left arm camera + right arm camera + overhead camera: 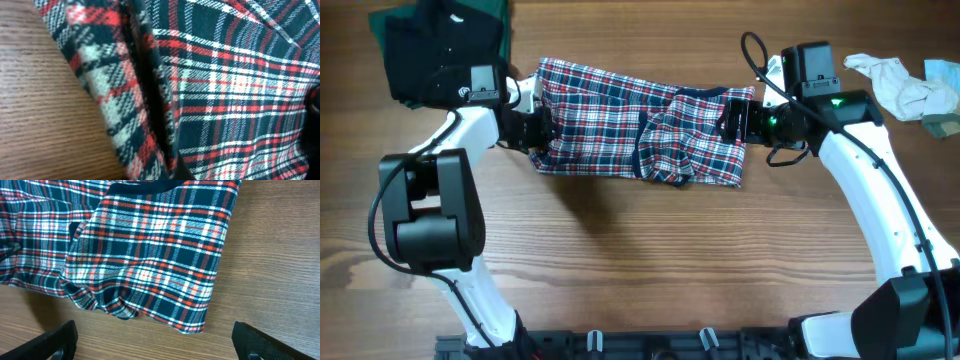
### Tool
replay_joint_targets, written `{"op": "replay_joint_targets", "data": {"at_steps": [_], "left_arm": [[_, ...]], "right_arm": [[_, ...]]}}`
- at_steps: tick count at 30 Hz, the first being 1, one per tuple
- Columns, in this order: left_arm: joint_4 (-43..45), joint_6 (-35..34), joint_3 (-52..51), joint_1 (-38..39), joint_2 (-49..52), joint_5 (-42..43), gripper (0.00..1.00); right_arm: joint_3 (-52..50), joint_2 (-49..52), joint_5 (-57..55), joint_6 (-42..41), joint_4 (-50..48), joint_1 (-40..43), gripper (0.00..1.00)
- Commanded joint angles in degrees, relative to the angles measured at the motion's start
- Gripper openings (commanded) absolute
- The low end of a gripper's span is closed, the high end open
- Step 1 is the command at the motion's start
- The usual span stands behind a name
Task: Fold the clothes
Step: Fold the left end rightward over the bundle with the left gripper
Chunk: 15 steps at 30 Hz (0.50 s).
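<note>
Light was bright and even, coming from above, with only soft shadows on the tabletop (650, 260). Overhead view was sharp, no glare. The left wrist shot sat way too close, so the plaid shirt (225, 100) looked soft and blurry, darker along the fold. Right wrist view was crisp.

Overhead, the left gripper (538, 128) at the shirt's (620, 120) left edge hides its own fingertips. In its wrist view blurred plaid shows, running off the top, right and bottom. Below the shirt, the right gripper's (157, 341) fingers (52, 341) are cut off by the bottom edge. Left of the shirt, a black garment (430, 40) runs off the top. To the shirt's right, a cloth (905, 85) is clipped.
</note>
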<state>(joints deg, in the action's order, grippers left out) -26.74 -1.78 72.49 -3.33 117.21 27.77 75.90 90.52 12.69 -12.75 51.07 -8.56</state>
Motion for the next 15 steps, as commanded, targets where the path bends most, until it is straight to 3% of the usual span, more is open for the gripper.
{"op": "replay_joint_targets", "data": {"at_steps": [1,8,15], "left_arm": [[-1.4,-0.2,-0.3,0.7,-3.2,0.9,0.04],[-2.5,-1.7,-0.3,3.8,-16.2,0.4,0.04],[-2.3,-4.2,-0.3,17.0,-19.2,-0.6,0.04]], "right_arm": [[0.5,-0.9,0.9,0.8,0.0,0.0,1.00],[0.5,-0.6,-7.5,-2.6,0.0,0.0,1.00],[0.5,0.9,-8.7,-2.5,0.0,0.0,1.00]]}}
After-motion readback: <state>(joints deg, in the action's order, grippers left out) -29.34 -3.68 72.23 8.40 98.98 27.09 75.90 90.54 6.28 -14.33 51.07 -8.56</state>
